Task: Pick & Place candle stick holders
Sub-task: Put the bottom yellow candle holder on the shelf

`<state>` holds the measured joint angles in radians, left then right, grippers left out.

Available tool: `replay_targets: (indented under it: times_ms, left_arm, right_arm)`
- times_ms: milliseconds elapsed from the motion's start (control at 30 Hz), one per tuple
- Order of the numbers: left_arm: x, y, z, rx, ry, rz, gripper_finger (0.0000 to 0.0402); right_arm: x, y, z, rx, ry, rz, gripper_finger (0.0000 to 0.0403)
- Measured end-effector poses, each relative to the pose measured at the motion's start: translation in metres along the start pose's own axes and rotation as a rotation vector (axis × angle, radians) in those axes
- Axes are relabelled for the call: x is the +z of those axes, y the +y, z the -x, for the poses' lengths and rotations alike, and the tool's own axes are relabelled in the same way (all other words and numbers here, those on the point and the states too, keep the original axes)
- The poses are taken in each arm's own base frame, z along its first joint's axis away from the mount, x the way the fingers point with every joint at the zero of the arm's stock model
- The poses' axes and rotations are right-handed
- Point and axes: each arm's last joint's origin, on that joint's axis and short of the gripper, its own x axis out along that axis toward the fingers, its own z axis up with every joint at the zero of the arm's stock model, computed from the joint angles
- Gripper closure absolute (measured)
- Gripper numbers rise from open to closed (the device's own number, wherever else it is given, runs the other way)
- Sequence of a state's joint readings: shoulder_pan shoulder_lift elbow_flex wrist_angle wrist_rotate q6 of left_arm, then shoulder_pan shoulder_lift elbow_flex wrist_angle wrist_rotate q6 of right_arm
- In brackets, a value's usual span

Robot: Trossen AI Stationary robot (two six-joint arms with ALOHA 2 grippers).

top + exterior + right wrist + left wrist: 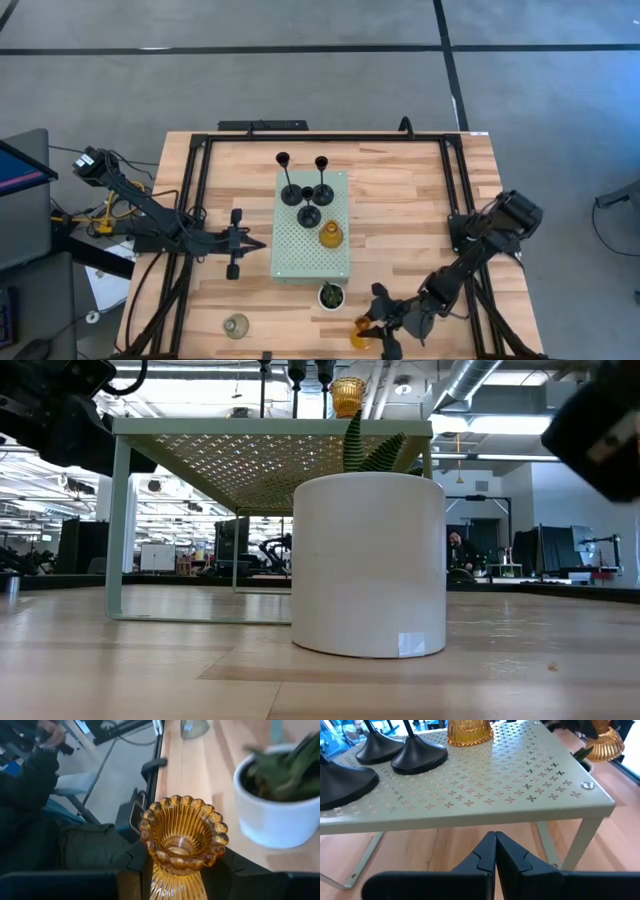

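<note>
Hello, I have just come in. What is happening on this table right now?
The robot is collecting candle holders onto the pale green perforated board. The right gripper is closed on an amber glass holder near the table's front edge, beside the potted plant. Three black holders and another amber holder already stand on the board. A clear glass holder waits on the table. The left gripper is shut, empty, beside the board.
</note>
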<state>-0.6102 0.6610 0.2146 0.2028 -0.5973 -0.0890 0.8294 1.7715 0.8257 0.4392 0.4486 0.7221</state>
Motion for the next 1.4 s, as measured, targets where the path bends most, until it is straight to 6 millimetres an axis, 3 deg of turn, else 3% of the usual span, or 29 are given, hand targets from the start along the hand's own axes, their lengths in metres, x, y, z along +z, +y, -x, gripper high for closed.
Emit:
replay_targets:
  times_ms: [433, 667, 867, 1133, 1267, 1400]
  left_arm:
    - [0.018, -0.001, 0.002, -0.026, -0.166, 0.130, 0.0394]
    - [0.031, -0.006, 0.003, -0.184, -0.212, 0.178, 0.0394]
    - [0.048, -0.006, 0.005, -0.196, -0.260, 0.159, 0.0394]
    - [0.048, -0.006, 0.005, -0.191, -0.262, 0.123, 0.0394]
    - [0.048, -0.006, 0.005, -0.192, -0.261, 0.122, 0.0394]
    - [0.048, -0.006, 0.005, -0.192, -0.261, 0.122, 0.0394]
  right_arm:
    - [0.054, -0.008, 0.026, -0.029, -0.107, 0.054, 0.0292]
    - [0.077, -0.015, 0.023, -0.069, -0.111, 0.102, 0.0292]
    - [0.099, -0.015, 0.020, -0.106, -0.123, 0.162, 0.0292]
    - [0.120, -0.016, 0.019, -0.117, -0.175, 0.178, 0.0292]
    - [0.130, -0.019, 0.005, -0.145, -0.187, 0.184, 0.0292]
    - [0.141, -0.019, -0.023, -0.177, -0.170, 0.250, 0.0292]
